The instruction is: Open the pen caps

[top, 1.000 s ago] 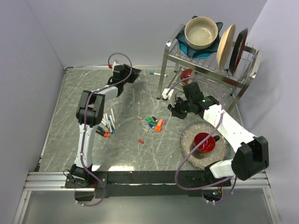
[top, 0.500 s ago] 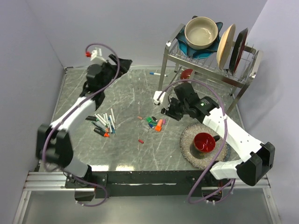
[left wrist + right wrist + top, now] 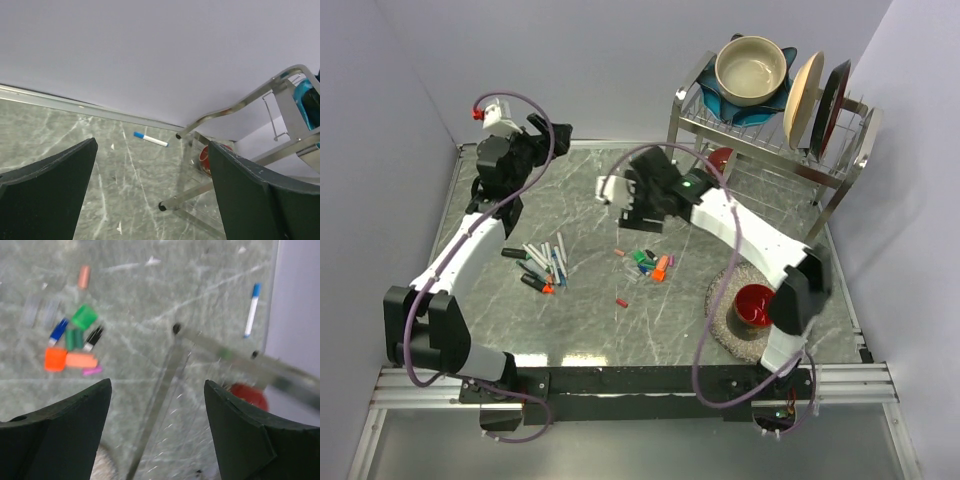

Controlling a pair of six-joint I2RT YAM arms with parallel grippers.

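With left gripper (image 3: pixel 152 145) and right gripper (image 3: pixel 157 385) both spread empty and pen caps (image 3: pixel 650 263) heaped on the table (image 3: pixel 590 320), the seemingly capped marker (image 3: pixel 150 139) by the rack (image 3: pixel 227 107) wanted barrel and cap pulled straight apart.

At least eight loose pen caps (image 3: pixel 84 316) are counted, one blue-capped marker (image 3: pixel 150 139), about six more markers (image 3: pixel 545 262), and one bowl (image 3: pixel 751 68) and two plates (image 3: pixel 807 98) are tallied on one rack (image 3: pixel 760 150).
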